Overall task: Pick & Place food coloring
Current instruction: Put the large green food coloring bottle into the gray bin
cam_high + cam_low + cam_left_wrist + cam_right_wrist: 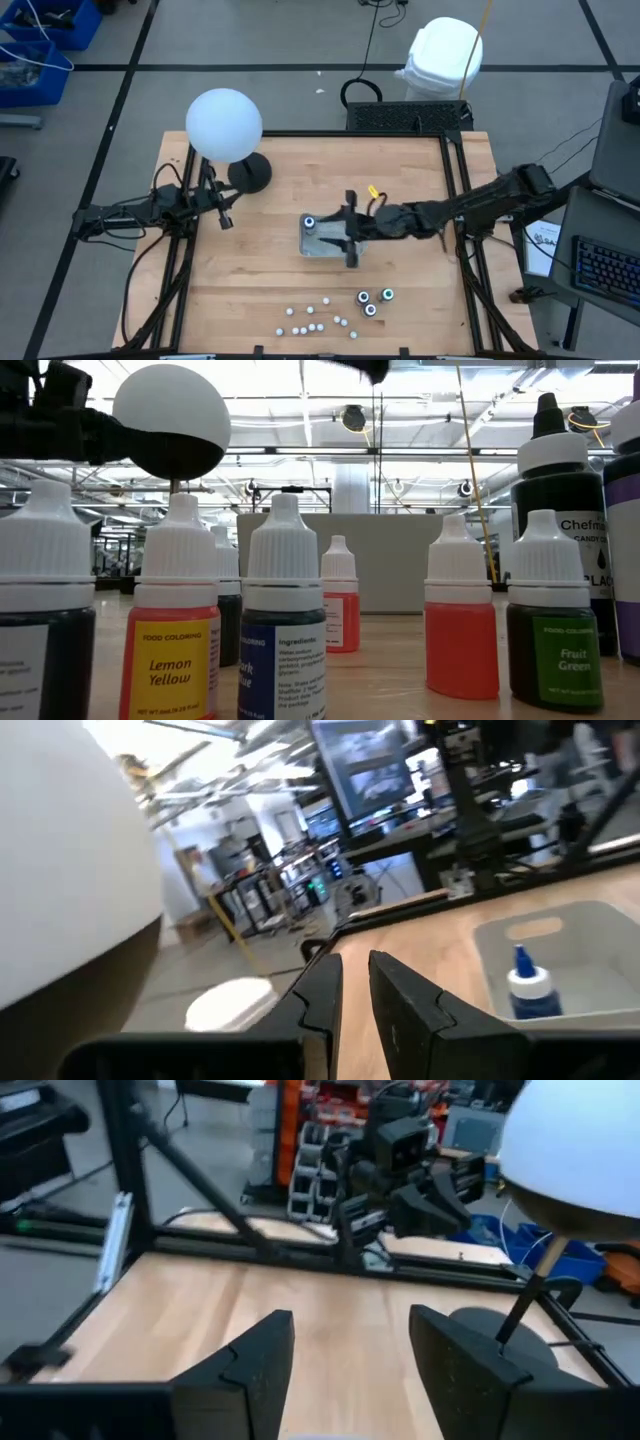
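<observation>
Seen from above, the left gripper [226, 218] is parked at centre left beside a white globe lamp [224, 124], its fingers [322, 995] nearly closed on nothing. At centre, the right gripper [348, 236] is held over a clear tray [318, 246], jaws parted and empty in the right wrist view. One blue-topped bottle [310, 222] is stood in the tray's upper left corner. Along the lower edge, about ten white-capped vials [314, 319] are scattered, with three dark jars [372, 299] clustered to their right. Only the low view makes labels readable: Lemon Yellow [172, 676] at left, Fruit Green [552, 655] at right.
</observation>
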You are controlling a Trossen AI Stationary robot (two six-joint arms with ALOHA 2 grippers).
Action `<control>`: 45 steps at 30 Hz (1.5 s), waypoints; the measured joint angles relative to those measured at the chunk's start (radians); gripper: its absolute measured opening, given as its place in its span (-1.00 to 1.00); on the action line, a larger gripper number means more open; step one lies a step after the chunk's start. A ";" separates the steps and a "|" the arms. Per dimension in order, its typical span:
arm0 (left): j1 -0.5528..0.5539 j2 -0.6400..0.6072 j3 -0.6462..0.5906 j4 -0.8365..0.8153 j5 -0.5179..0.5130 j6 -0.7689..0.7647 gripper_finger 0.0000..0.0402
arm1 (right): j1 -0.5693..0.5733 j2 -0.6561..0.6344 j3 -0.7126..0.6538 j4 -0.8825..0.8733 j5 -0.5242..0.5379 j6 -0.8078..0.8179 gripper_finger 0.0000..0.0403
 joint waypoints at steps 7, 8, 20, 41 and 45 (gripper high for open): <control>0.000 0.000 0.000 0.027 0.013 -0.026 -0.69 | 0.148 -0.133 0.000 -0.258 0.050 0.038 -0.15; 0.000 0.000 0.000 0.031 -0.005 -0.040 -0.69 | 0.173 -0.149 0.000 -0.280 0.063 0.053 -0.16; 0.000 0.000 0.000 0.056 -0.027 -0.057 -0.69 | 0.526 -0.237 -0.019 -0.497 0.564 0.235 -0.18; 0.000 0.000 0.000 0.141 -0.017 -0.031 -0.69 | 0.700 -0.226 -0.360 -0.209 0.694 0.431 -0.18; 0.000 0.000 0.000 0.200 -0.010 -0.003 -0.69 | 0.703 -0.226 -0.475 0.056 0.680 0.317 -0.16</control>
